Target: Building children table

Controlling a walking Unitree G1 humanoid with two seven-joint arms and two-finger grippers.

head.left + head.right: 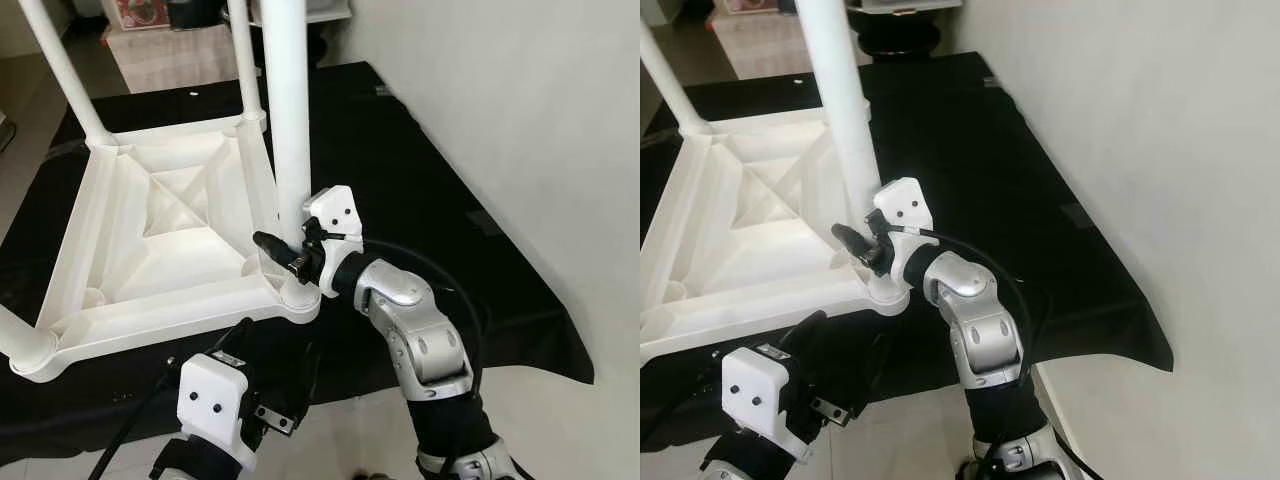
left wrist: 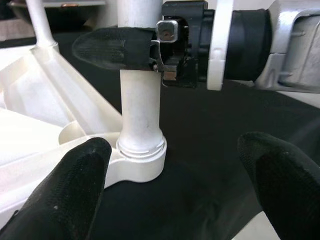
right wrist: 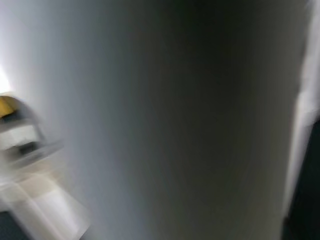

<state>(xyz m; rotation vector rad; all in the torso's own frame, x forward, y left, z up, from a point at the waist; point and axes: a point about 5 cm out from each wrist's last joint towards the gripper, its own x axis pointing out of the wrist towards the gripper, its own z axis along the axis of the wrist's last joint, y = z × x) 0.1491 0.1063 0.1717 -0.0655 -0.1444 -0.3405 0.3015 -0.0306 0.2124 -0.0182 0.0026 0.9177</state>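
A white plastic children's table top (image 1: 170,235) lies upside down on a black cloth, with white legs standing up from its corners. The near-right leg (image 1: 290,130) stands in its corner socket (image 1: 298,296). My right gripper (image 1: 283,252) is shut on this leg just above the socket; the left wrist view shows one black finger (image 2: 112,47) wrapped across the leg (image 2: 141,105). My left gripper (image 1: 262,345) hovers open low in front of the same corner, its fingertips (image 2: 65,190) on either side of the socket (image 2: 141,160). The right wrist view has the blurred white leg (image 3: 150,120) pressed close.
The black cloth (image 1: 420,180) covers a low surface that ends at a white wall (image 1: 540,120) on the right. Other legs rise at the far left (image 1: 62,70) and far right (image 1: 243,60); another (image 1: 15,335) juts out at the near-left corner. Light floor lies near my body.
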